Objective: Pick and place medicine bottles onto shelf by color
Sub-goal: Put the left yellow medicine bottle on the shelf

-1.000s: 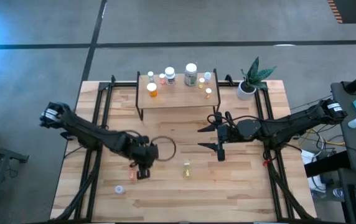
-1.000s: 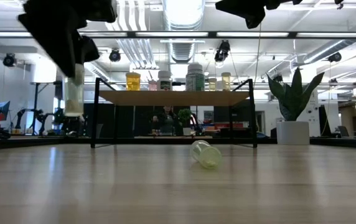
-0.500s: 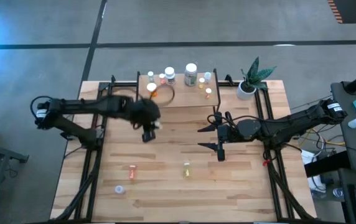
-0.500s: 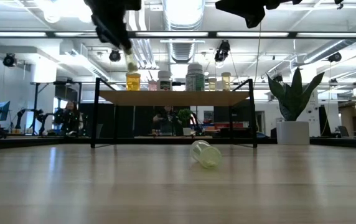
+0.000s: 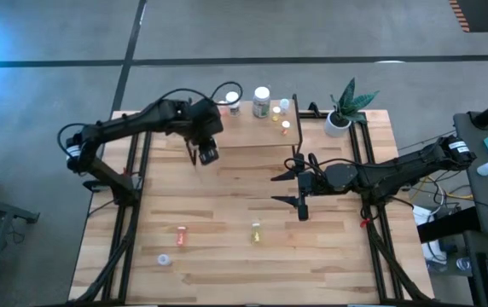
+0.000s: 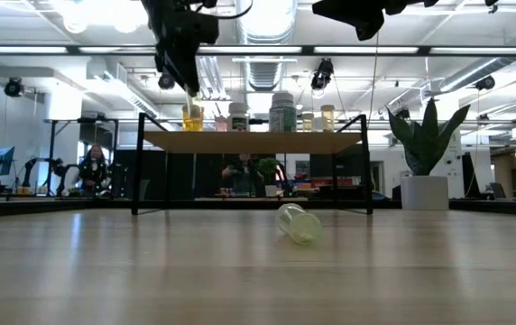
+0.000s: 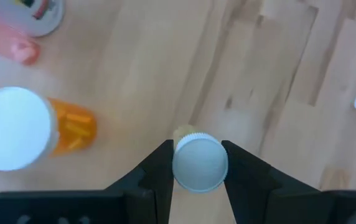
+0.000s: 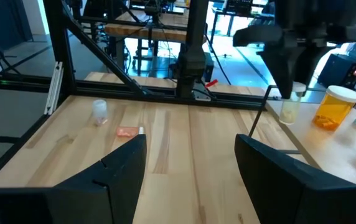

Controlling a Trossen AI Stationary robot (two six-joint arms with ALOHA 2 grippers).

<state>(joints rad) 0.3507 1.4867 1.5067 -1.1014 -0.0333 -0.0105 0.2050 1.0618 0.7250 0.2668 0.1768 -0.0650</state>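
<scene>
Wooden table (image 5: 227, 256) scene; left gripper (image 7: 200, 163) swung from mid-table up over the shelf's (image 6: 249, 141) left end, clamped on a pale-yellow white-capped bottle (image 7: 199, 165), so placing comes next; right gripper (image 5: 293, 188) waits mid-table, jaws apart, empty.

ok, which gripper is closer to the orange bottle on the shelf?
Left. The left gripper hangs over the shelf's left end, shut on a small bottle, right beside the orange bottle. The right gripper waits open mid-table, clear of the shelf.
</scene>
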